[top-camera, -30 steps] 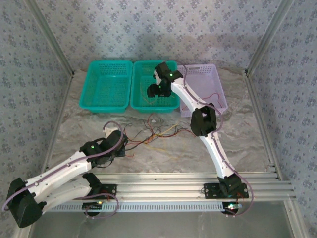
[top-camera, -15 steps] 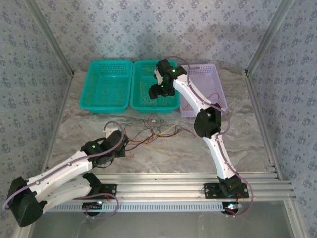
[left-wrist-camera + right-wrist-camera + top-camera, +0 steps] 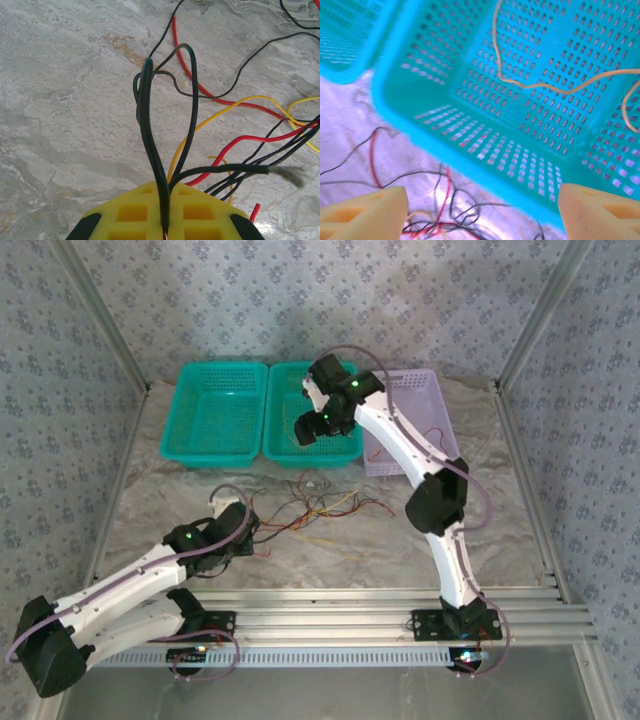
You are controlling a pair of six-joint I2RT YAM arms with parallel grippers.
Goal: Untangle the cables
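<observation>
Cables: a red, yellow and black tangle on the marble table, in front of the baskets.
Left gripper: pads pinched together on a black cable looping up from the tangle.
Right gripper: fingers spread wide, holding nothing, over the middle teal basket's near wall.
Middle teal basket: one yellow cable on its floor.
Purple basket: a red cable inside.
Left teal basket: just beside the middle one.

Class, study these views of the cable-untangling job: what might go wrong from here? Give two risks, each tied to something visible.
1. The left gripper is shut on a black cable that loops among the red cable and yellow cable; pulling may tighten knots or drag the lot.
2. The right gripper hangs open over the teal basket near its rim; lowering might knock it aside.
</observation>
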